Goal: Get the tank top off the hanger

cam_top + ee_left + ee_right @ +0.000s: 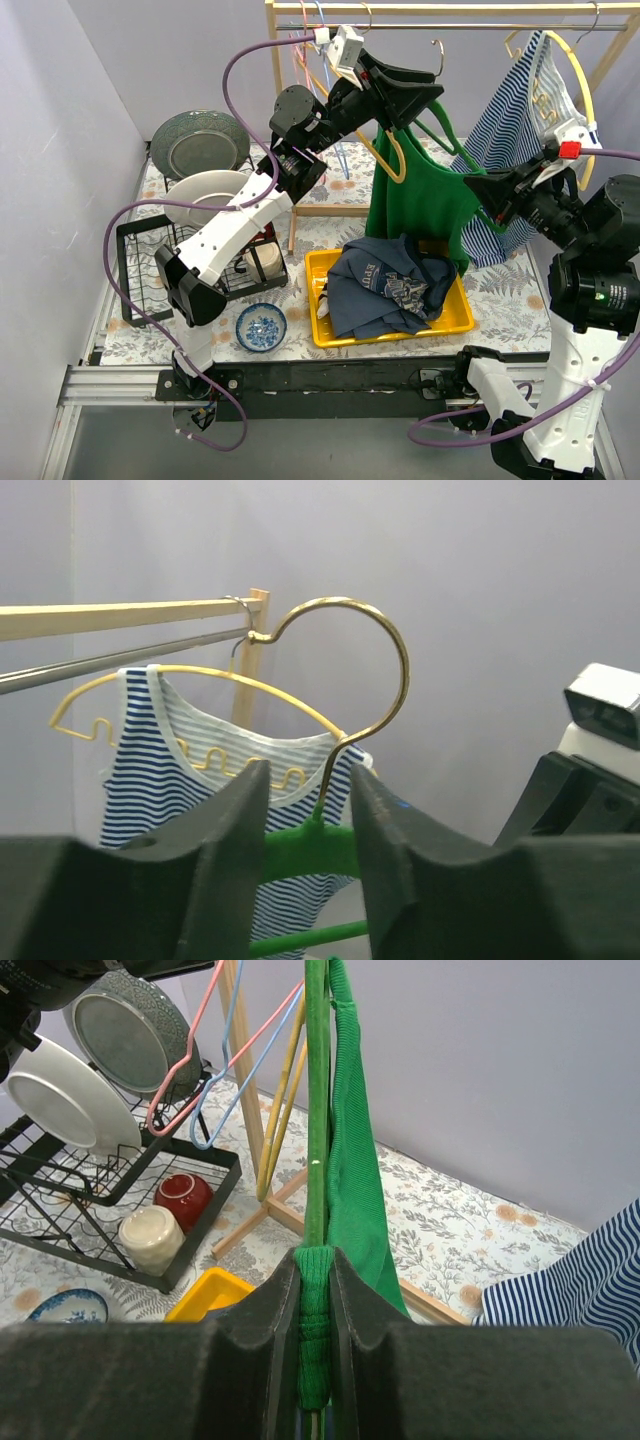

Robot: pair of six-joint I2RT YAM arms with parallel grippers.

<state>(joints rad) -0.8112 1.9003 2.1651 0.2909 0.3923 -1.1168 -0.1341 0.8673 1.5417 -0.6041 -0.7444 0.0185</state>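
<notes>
- We see the tank top [420,200], green, hanging on a green hanger [310,848] below the rail [450,26]. It is above the tabletop [505,290], with its hem just behind the tray [462,316].
- Left tool [308,780]: fingers part way in, set either side of the hanger's neck under the gold hook [380,660]. Green fills the gap between them, but they are still closing and it is not gripped yet.
- Right tool [315,1258]: almost closed, pinching the bunched strap [315,1345] where it sits against the hanger's arm.
- Handling, our call: soft ribbed knit, light and limp. It will stretch and drape rather than hold its shape. It is not fragile and not slippery.
- The hanger's surface looks fuzzy, so we expect the fabric to cling and drag, not slide.
- Where to hold: the strap at the shoulder, as now, since it is narrow and bunches well between the fingers. We'd hold the hanger at its stiff neck to steady it.
- We'd pull the strap outward past the arm's end. Pulling downward would only stretch the knit.
- The striped top [515,110] hangs near the right tool and could snag.
</notes>
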